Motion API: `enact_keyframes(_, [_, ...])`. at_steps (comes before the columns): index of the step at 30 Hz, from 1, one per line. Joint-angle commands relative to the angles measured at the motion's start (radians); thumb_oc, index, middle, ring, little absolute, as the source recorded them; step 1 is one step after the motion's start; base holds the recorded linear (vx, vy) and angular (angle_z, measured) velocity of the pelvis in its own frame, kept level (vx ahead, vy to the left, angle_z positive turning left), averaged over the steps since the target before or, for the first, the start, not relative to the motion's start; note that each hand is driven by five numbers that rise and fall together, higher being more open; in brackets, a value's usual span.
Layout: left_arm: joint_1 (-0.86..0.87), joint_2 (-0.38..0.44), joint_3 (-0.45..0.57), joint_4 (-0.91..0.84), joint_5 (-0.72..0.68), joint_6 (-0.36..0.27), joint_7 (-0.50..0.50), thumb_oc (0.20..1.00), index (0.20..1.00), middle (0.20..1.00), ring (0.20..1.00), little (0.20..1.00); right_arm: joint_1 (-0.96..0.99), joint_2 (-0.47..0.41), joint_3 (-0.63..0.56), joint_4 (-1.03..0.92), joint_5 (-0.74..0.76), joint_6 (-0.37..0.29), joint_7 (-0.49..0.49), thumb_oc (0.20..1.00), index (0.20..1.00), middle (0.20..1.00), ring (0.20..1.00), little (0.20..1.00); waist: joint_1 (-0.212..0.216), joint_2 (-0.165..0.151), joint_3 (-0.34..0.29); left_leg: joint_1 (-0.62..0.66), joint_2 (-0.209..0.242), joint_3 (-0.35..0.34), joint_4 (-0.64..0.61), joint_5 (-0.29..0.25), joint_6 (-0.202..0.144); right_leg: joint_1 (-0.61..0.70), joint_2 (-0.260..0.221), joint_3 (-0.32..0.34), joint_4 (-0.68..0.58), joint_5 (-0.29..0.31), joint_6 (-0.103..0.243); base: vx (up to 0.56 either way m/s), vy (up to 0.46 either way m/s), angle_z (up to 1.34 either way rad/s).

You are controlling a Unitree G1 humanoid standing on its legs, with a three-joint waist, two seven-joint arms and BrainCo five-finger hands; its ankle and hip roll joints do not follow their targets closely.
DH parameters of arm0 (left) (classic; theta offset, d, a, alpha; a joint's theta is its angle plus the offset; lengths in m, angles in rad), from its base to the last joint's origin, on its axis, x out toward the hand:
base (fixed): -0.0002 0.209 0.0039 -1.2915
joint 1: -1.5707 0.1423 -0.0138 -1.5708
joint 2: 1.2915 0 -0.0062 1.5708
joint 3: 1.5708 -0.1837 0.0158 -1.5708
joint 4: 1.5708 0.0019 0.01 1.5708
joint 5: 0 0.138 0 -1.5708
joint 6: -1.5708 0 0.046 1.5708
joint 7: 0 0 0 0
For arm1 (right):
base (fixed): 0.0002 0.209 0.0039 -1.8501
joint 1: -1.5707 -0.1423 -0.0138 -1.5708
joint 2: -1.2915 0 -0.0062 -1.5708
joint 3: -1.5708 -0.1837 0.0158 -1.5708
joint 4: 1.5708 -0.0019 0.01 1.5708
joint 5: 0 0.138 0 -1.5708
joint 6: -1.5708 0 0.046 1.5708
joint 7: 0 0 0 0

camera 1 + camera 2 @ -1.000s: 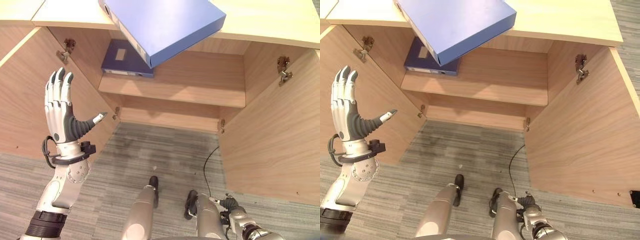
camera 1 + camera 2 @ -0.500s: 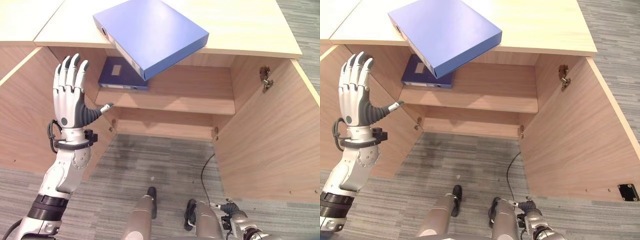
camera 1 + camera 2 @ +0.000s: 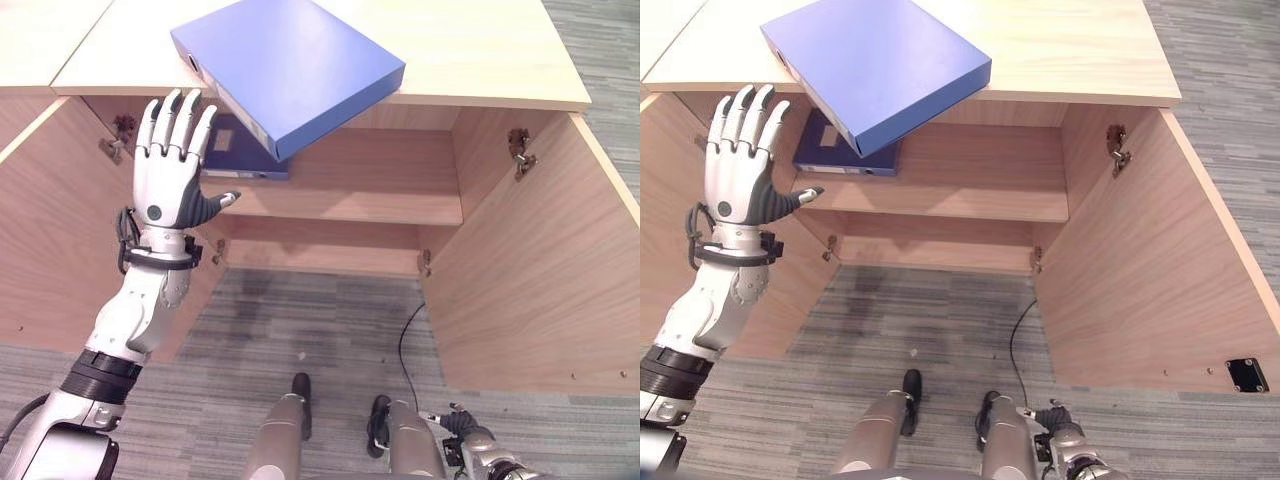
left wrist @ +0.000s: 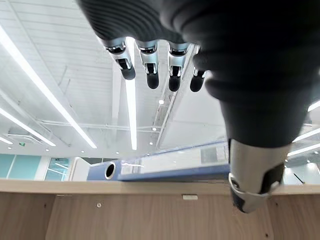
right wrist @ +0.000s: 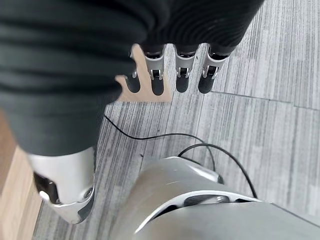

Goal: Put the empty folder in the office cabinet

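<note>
On the cabinet top, the blue folder [image 3: 290, 65] lay just above and right of the raised, open-fingered left hand [image 3: 172, 170], empty.

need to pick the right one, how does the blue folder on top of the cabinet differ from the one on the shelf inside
The folder on top lies on the cabinet top, skewed, one corner jutting past the front edge; the folder on the shelf lies inside on the shelf, largely hidden behind the first and the raised, open left hand. The top one is a lighter blue; the shelf one looks darker and shows a pale label. Both lie flat, untouched by either hand.
</note>
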Motion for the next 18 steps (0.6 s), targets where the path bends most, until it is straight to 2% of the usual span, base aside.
enact_keyframes(1, [-0.083, 0.024, 0.008, 0.009, 0.043, 0.031, 0.009, 1.000, 1.000, 1.000, 1.000, 1.000, 0.005, -0.023, 0.039, 0.006, -0.014, -0.011, -0.002, 1.000, 1.000, 1.000, 1.000, 1.000, -0.017, 0.001, -0.011, -0.003, -0.009, -0.008, 0.059, -0.139, 0.039, 0.073, -0.013, 0.013, -0.183, 0.127, 0.047, 0.00, 0.000, 0.00])
enact_keyframes(18, [-0.311, 0.060, -0.109, 0.141, 0.087, 0.120, 0.012, 1.000, 1.000, 1.000, 1.000, 1.000, 0.002, -0.037, 0.059, 0.008, -0.019, -0.010, 0.002, 1.000, 1.000, 1.000, 1.000, 1.000, -0.042, 0.004, -0.026, -0.009, 0.000, 0.000, 0.066, -0.139, 0.043, 0.060, -0.006, 0.032, -0.178, 0.133, 0.052, 0.00, 0.000, -0.02])
